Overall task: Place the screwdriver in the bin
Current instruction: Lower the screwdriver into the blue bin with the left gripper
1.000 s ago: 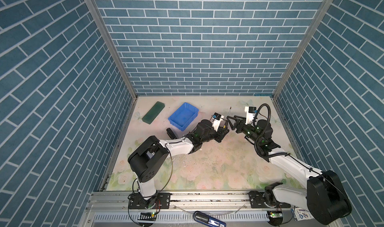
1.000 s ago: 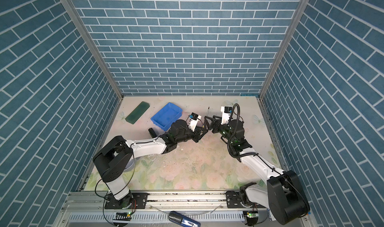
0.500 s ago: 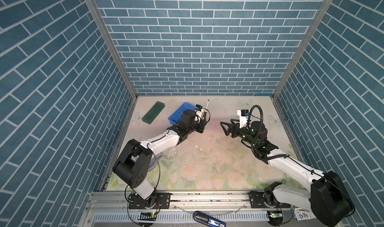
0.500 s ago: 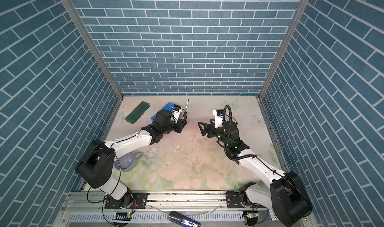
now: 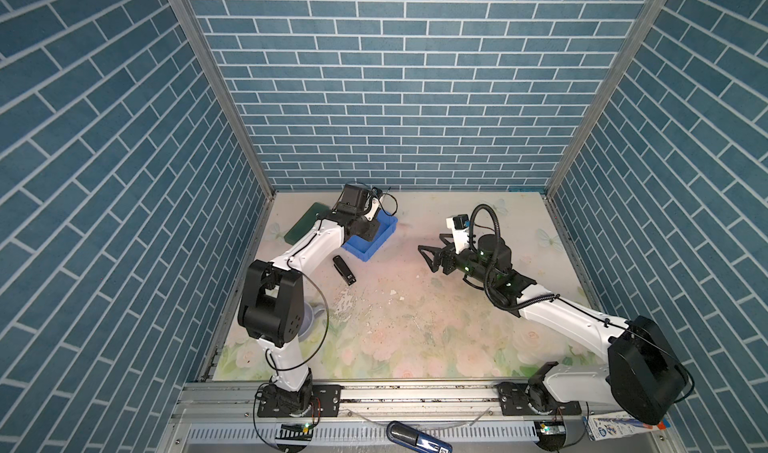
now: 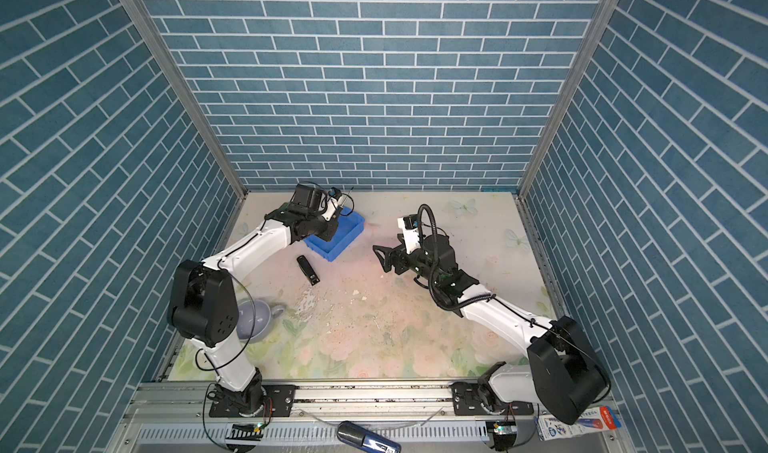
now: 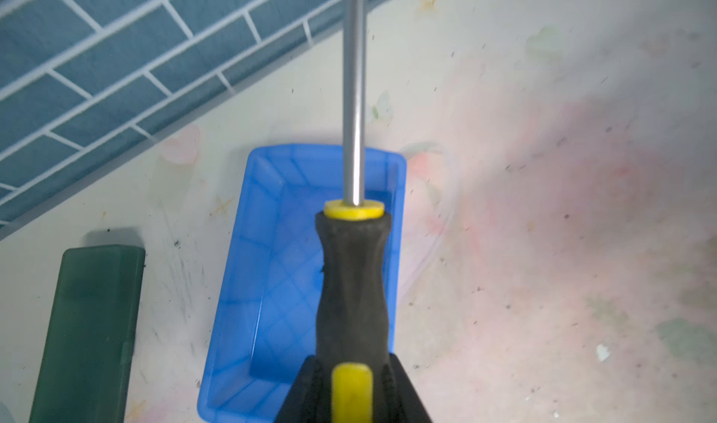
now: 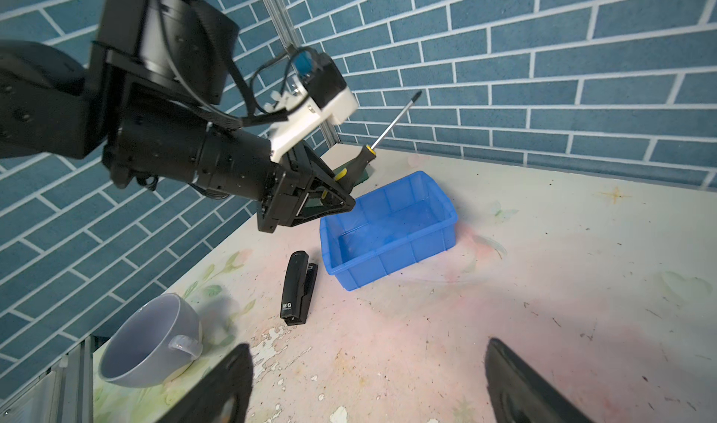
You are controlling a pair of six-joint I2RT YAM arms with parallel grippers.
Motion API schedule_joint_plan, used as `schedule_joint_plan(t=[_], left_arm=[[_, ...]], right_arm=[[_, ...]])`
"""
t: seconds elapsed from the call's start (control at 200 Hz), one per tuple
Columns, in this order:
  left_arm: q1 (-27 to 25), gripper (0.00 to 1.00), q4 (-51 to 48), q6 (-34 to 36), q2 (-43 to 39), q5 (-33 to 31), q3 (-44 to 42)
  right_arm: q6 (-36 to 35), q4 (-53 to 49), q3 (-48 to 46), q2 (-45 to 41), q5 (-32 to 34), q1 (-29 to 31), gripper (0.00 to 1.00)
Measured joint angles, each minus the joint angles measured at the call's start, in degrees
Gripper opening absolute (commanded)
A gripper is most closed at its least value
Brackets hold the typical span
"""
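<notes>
1. Top views: both show a booth of blue brick-patterned walls around a pale floral table.
2. The left arm reaches toward the back left corner. The right arm stretches toward the middle of the table.
3. The bin, a bright blue shallow tray, sits near the back left of the table. It is empty in the right wrist view.
4. A flat dark green slab lies just beside the bin, nearer the left wall.
5. A grey cup stands upright near the left arm's base.
6. A black stapler lies on the table just in front of the bin, apart from it.
7. The left gripper hangs over the bin's left end. Its fingers pinch the butt end of the screwdriver.
8. The right gripper hovers above bare table, well apart from the bin. Its fingers are spread wide and hold nothing.
9. The screwdriver has a black handle with yellow ends. It is held in the air above the bin, touching neither bin nor table. Its thin metal shaft tilts up toward the back wall. In the left wrist view its handle overlaps the blue bin.
</notes>
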Motion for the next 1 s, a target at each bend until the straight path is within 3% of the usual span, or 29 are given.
schedule_joint_plan(t=[0.48,0.685,0.77,1.0], left_arm=[[1.49,0.0,-17.62,10.8,19.89,-6.34,19.32],[1.55,0.0,-21.38,13.42,23.04,-8.96,21.57],[1.55,0.07,-22.1,13.99,23.08,-9.22,21.57],[1.55,0.46,-22.23,15.06,23.06,-9.33,21.27]], right_arm=[[-1.9,-1.84,0.76,0.33,2.6,0.83,0.91],[-1.9,-2.54,0.76,-0.35,3.85,0.85,0.9],[-1.9,-2.58,0.76,-0.39,4.2,0.85,0.9],[-1.9,-2.97,0.76,-0.39,4.46,0.85,0.9]])
